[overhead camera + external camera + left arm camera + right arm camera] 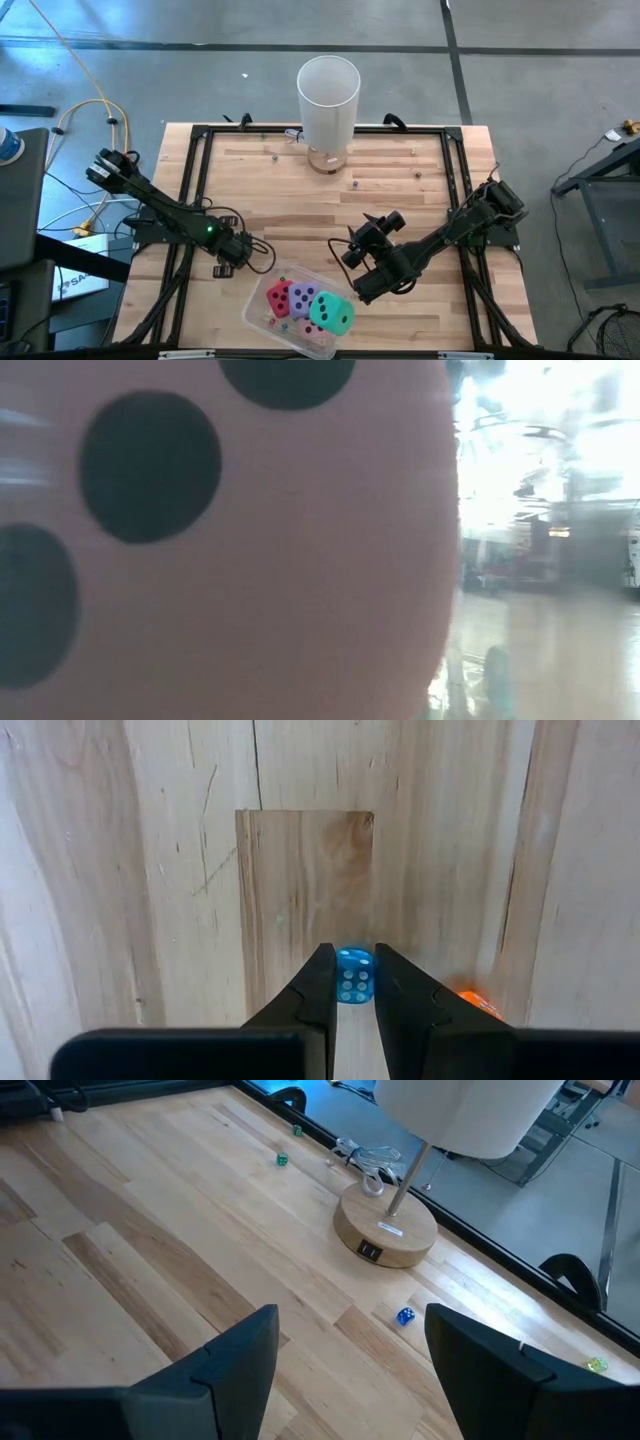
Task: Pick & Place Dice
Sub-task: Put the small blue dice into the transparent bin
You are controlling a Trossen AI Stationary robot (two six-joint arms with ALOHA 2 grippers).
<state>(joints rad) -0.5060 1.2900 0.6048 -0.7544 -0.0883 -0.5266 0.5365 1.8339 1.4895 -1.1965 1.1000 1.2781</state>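
Note:
A small translucent blue die (354, 977) with pale pips sits between the fingertips of my left gripper (354, 982), which is shut on it. In the high view that gripper (228, 265) points down at the table's near left and hides the die. Four foam dice lie in a clear tray (258, 310): red (279, 297), purple (303, 297), teal (333, 312) and pink (310, 330). The pink die (250, 560) fills most of the low view. My right gripper (366, 240) hangs open above the table's middle, with nothing between its fingers (240, 1370). My left gripper pinches the small blue die by two opposite sides (342, 982) between its two fingertips. The fingers come from above and point down. The die is upright, with a six-pip face toward the wrist camera. Whether it rests on the wood or is lifted, I cannot tell.
A lamp with a white shade (328, 95) and a round wooden base (385, 1230) stands at the far middle. Tiny dice lie near it: blue (404, 1316), green (282, 1159) and yellow-green (597, 1365). An orange bit (478, 1003) lies beside my left fingers. A black frame (192, 180) borders the table.

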